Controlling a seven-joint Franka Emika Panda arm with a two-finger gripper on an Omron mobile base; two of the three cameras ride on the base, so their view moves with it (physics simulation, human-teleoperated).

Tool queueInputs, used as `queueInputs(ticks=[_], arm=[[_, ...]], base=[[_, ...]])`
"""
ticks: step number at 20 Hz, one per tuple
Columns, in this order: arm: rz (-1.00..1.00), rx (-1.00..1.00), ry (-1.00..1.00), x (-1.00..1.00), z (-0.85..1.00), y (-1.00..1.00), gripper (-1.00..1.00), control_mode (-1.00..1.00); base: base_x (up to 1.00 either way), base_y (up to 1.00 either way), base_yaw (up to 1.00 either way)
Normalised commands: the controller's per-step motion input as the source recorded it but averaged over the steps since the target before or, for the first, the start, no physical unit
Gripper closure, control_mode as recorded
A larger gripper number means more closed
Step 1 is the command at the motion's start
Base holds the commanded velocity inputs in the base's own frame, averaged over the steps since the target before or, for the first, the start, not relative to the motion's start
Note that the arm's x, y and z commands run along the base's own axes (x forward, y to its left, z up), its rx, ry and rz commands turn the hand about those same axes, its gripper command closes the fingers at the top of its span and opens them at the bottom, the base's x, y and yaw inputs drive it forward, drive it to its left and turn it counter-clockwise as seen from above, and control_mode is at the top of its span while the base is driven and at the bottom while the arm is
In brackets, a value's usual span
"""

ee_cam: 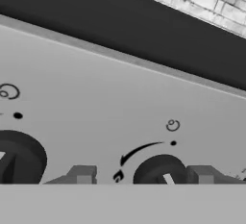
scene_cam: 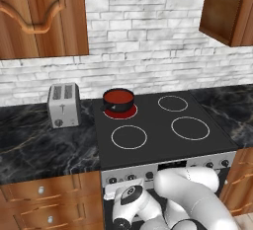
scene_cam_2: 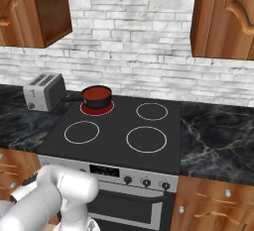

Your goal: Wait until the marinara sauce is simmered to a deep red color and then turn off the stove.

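From the left base view, the marinara sauce [scene_cam: 118, 96] sits deep red in its small black saucepan [scene_cam: 118, 102] on the back left burner [scene_cam: 120, 111] of the stove [scene_cam: 158, 125], and that burner glows red under the pan. The silver toaster [scene_cam: 64, 104] stands on the dark counter [scene_cam: 44, 140] just left of the cooktop. My arm [scene_cam: 192, 194] is folded low in front of the steel knob panel [scene_cam: 168, 170].

From the right base view, same pan, back left ring, sauce a smooth red disc. The other three burners show plain white rings. The toaster is beside the pan's handle side. Three dark knobs line the right end of the panel.

From the hand view, I'm right up against the steel panel. A dark round knob [ee_cam: 161, 171] sits between my two fingertips [ee_cam: 82, 175], one tip on each side of it. My gripper [ee_cam: 144, 176] brackets the knob, jaws partly drawn in; I cannot tell whether the pads touch it. A second knob [ee_cam: 19, 158] shows at the left.
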Motion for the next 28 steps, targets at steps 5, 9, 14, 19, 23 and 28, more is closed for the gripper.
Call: queueInputs(ticks=[5,9,14,19,23,28], arm=[[0.0,0.01,0.02,0.0,-0.14,-0.38,-1.0,-1.0],[0.0,0.0,0.01,0.0,0.0,-0.11,-1.0,-1.0],[-0.02,0.05,0.0,0.01,-0.06,-0.5,-1.0,-1.0],[-0.06,0.1,0.0,0.18,0.0,-0.54,-1.0,-1.0],[-0.01,0.04,0.04,0.28,0.0,-0.11,-1.0,-1.0],[0.0,0.01,0.0,0.01,0.11,-0.01,-1.0,-1.0]], base=[[0.0,0.0,0.0],[0.0,0.0,0.0],[0.0,0.0,0.0],[0.0,0.0,0.0],[0.0,0.0,0.0],[0.0,0.0,0.0]])
